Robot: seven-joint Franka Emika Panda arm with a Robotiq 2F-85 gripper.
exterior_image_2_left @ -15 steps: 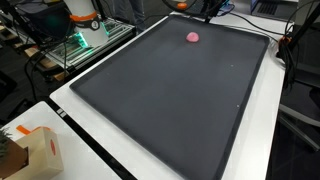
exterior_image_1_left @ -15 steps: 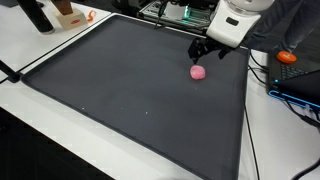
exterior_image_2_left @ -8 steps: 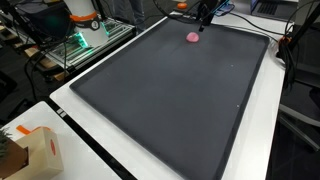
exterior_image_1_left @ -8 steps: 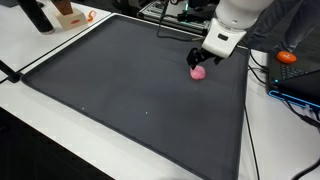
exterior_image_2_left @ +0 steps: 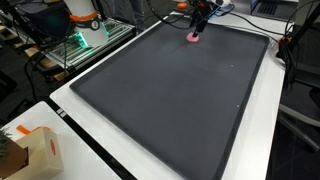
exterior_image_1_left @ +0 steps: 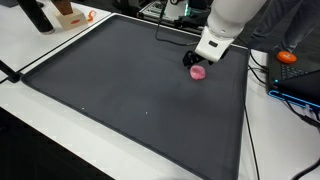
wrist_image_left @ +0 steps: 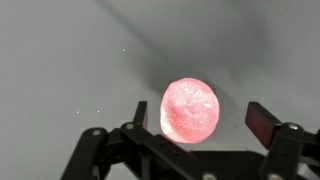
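both exterior views bright, even room light, low-res and soft. wrist view grainy: ball (wrist_image_left: 190, 110) between pincer (wrist_image_left: 203, 118) tips blown out, glowing pink; broad soft shadow on mat (wrist_image_left: 60, 60) just beyond pincer; tips near lens slightly blurred.

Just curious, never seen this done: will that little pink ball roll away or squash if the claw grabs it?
The pink ball looks round but flat-bottomed, so a grab would more likely squash it than send it rolling across the flat dark mat. Its grainy, matte surface suggests something soft and light, likely not slippery.
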